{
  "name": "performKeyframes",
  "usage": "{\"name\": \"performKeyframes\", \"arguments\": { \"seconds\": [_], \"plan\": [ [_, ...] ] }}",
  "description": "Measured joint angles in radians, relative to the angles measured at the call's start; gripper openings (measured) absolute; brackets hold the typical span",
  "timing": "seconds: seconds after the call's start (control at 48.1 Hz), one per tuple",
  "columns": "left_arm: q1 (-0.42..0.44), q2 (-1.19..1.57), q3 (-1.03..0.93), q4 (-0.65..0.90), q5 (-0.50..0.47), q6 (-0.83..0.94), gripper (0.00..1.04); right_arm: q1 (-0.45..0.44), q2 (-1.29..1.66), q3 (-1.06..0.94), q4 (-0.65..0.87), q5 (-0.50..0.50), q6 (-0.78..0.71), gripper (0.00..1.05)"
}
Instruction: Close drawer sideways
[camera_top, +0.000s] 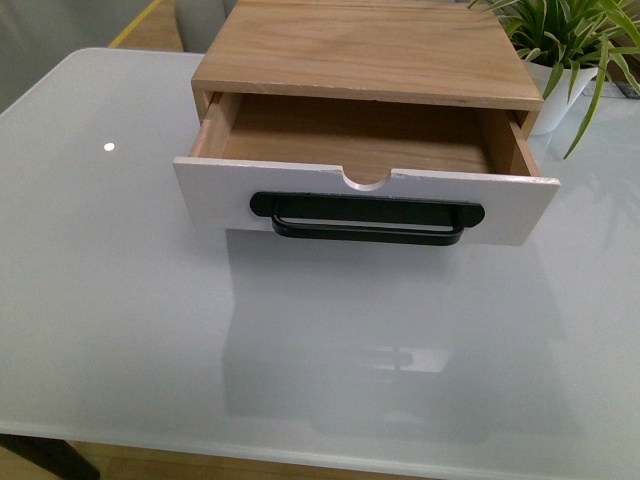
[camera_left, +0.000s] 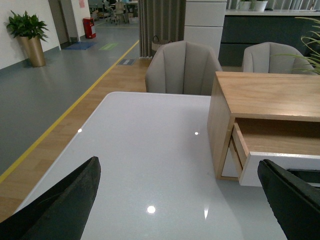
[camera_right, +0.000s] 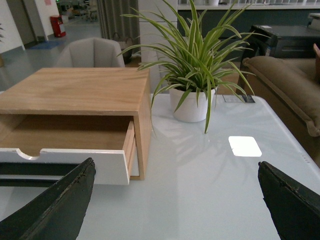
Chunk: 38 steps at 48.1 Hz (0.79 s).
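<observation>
Closest up, the glossy white surface (camera_top: 120, 330) is seen, smooth enough that the drawer front gets mirrored in it. Toward the far side of it a boxy wooden case (camera_top: 365, 50) is set, light oak-looking, with the grain clearly visible on its flat top. The drawer (camera_top: 300, 195) is found pulled well out of that case toward the camera. It has bare wood sides and floor and a flat matte white front, and nothing is seen in the part that shows. A spiky green plant (camera_top: 570, 40) in a white pot is parked by the case's right rear corner. A wide black bar handle (camera_top: 365, 212) with rounded ends is fixed across the front. A small half-round notch (camera_top: 367, 180) is cut into the top edge just above it.

Progress-wise, nothing can be counted as done yet, and the whole push-in is left. The left jaws and right jaws are both spread wide with nothing gripped. They're positioned off to either side, clear of the drawer, and neither arm is caught in the front view.
</observation>
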Motion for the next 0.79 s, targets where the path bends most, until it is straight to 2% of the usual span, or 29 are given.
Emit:
{"name": "performKeyframes", "arguments": {
  "seconds": [0.79],
  "plan": [
    [0.0,0.0,0.0,0.0,0.0,0.0,0.96,0.0,0.0,0.0,0.0,0.0,0.0,0.96]
  ]
}}
